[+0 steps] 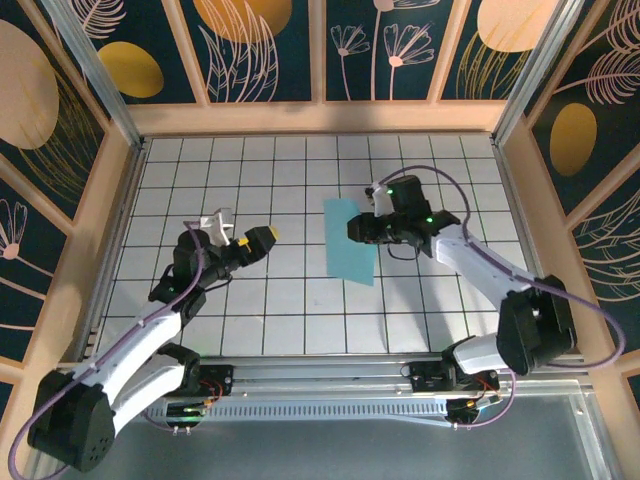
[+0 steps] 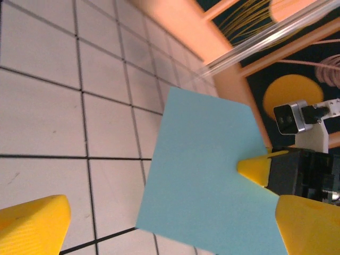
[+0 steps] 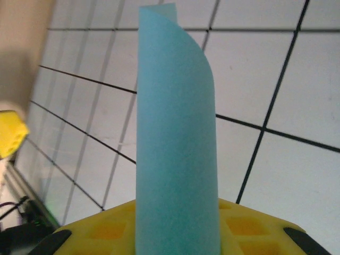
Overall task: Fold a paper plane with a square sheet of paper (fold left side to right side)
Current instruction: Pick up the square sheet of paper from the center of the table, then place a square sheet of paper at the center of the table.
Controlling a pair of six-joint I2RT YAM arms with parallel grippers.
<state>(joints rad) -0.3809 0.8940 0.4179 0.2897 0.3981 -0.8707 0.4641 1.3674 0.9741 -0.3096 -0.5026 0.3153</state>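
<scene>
So the right gripper (image 1: 361, 228) is clamped on the right-hand edge of the square sheet of paper (image 1: 349, 243). From the left wrist cam you can see one yellow fingertip (image 2: 254, 168) sitting on top of the teal with the sheet running under it, so I'd call that a pinch, not just a touch. The sheet is mid-table, a bit right of centre, and it isn't lying flat: in the right wrist view it stands up out of the jaws and curls over at the far end. That tells you most of how it handles, imo. It's almost weightless with only a little stiffness, enough to stand out from the jaws but still bend, and it'll keep any dent you put in it. It's probably slick on the tiled table (image 1: 260, 300) too, so pushing on it would likely just slide it. The best hold is right at an edge or corner with a shallow bite, which is what the right side has; going deeper would crumple it. The left gripper (image 2: 171, 215) is wide open with nothing in it, off to the left of the sheet, near but not touching, and pointed at the free left edge. My guess is that edge is the spot to grab for carrying left over to right. I can't tell if there's any crease in it.
</scene>
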